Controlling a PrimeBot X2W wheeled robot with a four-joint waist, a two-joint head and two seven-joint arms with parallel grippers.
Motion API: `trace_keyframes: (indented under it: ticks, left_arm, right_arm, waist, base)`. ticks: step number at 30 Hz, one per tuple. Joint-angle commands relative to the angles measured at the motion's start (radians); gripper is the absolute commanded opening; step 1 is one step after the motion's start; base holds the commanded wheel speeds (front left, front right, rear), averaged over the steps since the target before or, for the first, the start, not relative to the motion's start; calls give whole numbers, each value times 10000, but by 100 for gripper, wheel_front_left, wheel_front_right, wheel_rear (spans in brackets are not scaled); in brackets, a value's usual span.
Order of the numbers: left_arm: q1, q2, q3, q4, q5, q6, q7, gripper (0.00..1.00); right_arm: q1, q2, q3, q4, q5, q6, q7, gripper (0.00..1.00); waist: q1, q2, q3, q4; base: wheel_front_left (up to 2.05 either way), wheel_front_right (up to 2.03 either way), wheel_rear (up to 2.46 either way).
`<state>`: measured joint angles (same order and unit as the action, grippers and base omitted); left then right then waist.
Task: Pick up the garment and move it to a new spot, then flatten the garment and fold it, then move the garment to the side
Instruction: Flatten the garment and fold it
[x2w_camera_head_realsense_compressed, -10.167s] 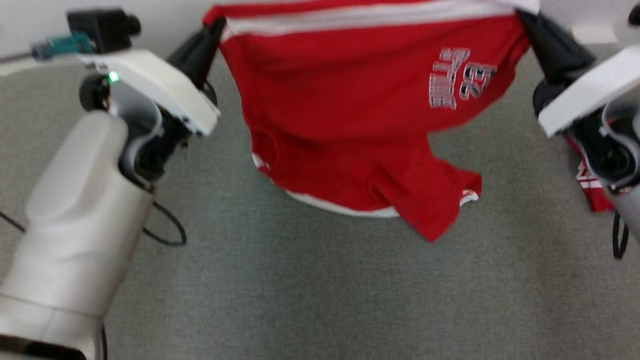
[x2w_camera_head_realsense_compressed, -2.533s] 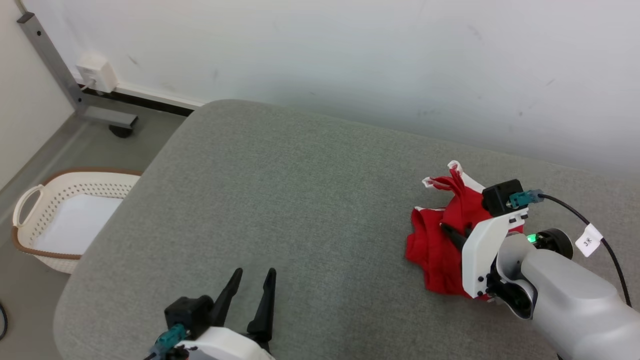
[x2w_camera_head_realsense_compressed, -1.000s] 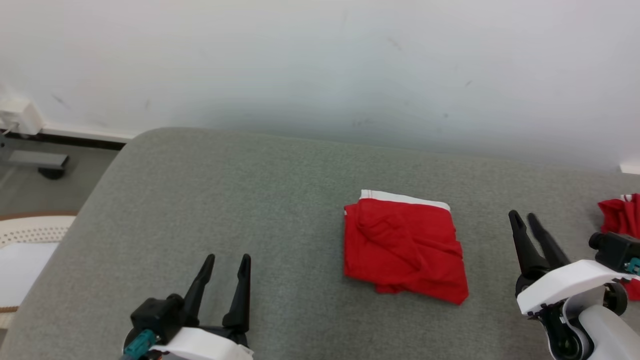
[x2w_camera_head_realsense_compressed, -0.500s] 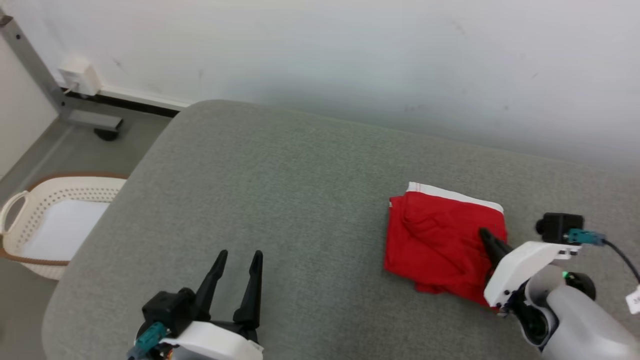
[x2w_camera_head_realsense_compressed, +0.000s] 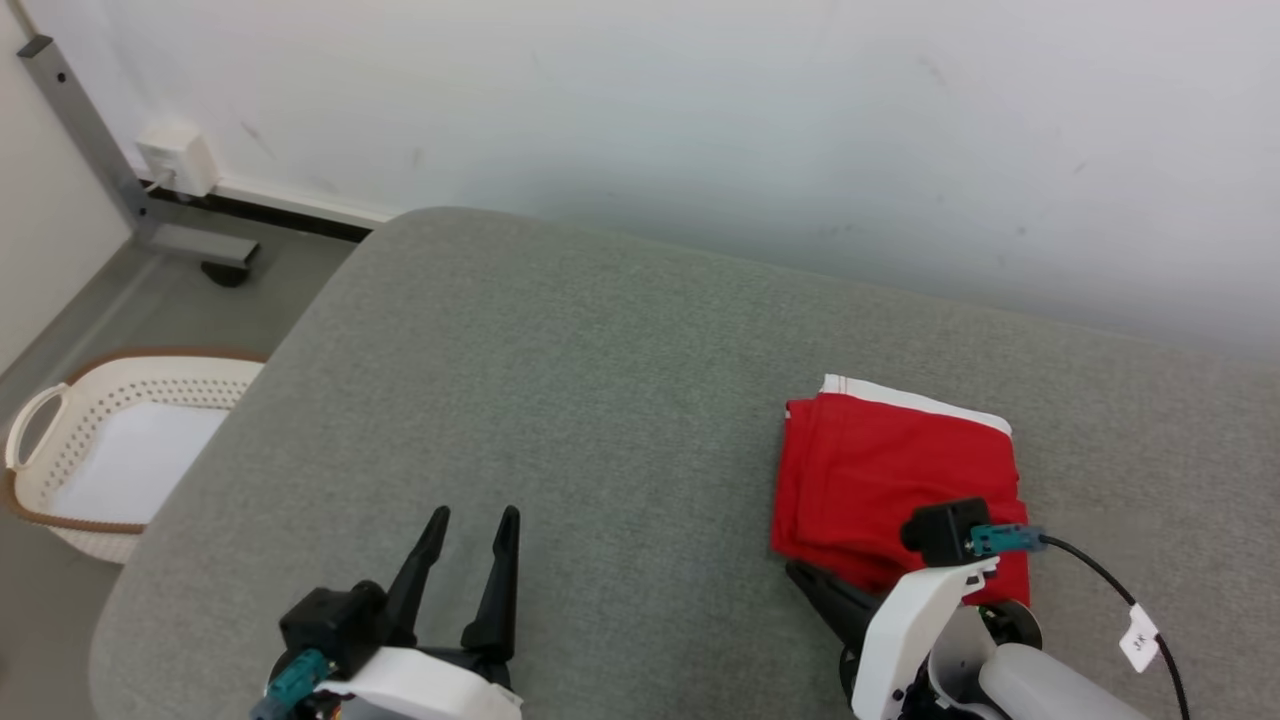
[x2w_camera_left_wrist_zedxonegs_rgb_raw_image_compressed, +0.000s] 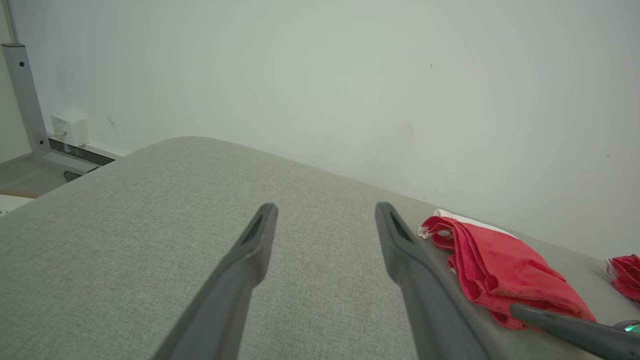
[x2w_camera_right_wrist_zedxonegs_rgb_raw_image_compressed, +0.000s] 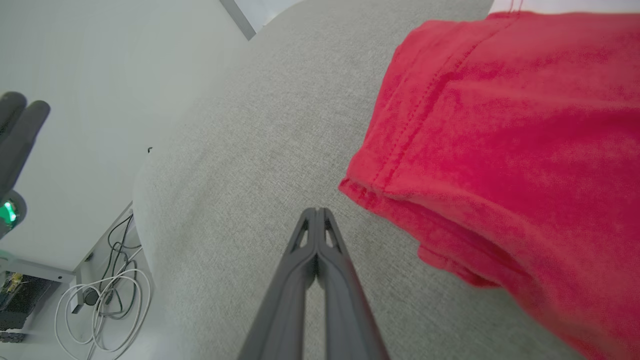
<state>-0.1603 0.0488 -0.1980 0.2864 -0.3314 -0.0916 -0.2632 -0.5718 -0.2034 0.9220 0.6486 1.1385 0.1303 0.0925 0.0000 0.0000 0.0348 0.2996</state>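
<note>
R gripper (x2w_camera_head_realsense_compressed: 797, 575) sits just off near corner of folded red garment (x2w_camera_head_realsense_compressed: 895, 470), fingers pressed together, empty, angled left. L gripper (x2w_camera_head_realsense_compressed: 474, 518) hovers over grey table top, fingers apart.

The wrist camera (x2w_camera_head_realsense_compressed: 942, 530) hides the garment (x2w_camera_head_realsense_compressed: 890, 470) at its near corner.

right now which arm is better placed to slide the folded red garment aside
Right: the right gripper, shut, lies beside the folded red garment; the left gripper, open, sits well apart.
</note>
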Motion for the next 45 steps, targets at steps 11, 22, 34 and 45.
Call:
trace_keyframes:
  ticks: [11, 22, 34, 45]
  left_arm:
    - [82, 44, 351, -252, 562, -76, -13, 100]
    - [218, 80, 1182, -179, 987, -46, -11, 100]
    - [539, 49, 1679, -753, 1880, -64, -13, 100]
    - [809, 42, 1663, -798, 2291, -144, -13, 100]
  right_arm:
    - [-216, -1712, 155, -1799, -1163, 1, -2689, 0]
    - [851, -1960, -3491, -2662, -4233, -1, -3564, 100]
    - [4212, -21, -7652, -4054, -6518, 1, -3571, 100]
    - [4620, 591, -7838, -4374, -7019, -1, -3572, 100]
  waist:
    - [0, 0, -287, -1094]
    - [0, 0, -465, -2384]
    - [0, 0, -420, -2976]
    - [0, 0, -259, -3063]
  base:
    - [0, 0, 0]
    - [0, 0, 0]
    - [0, 0, 0]
    - [0, 0, 0]
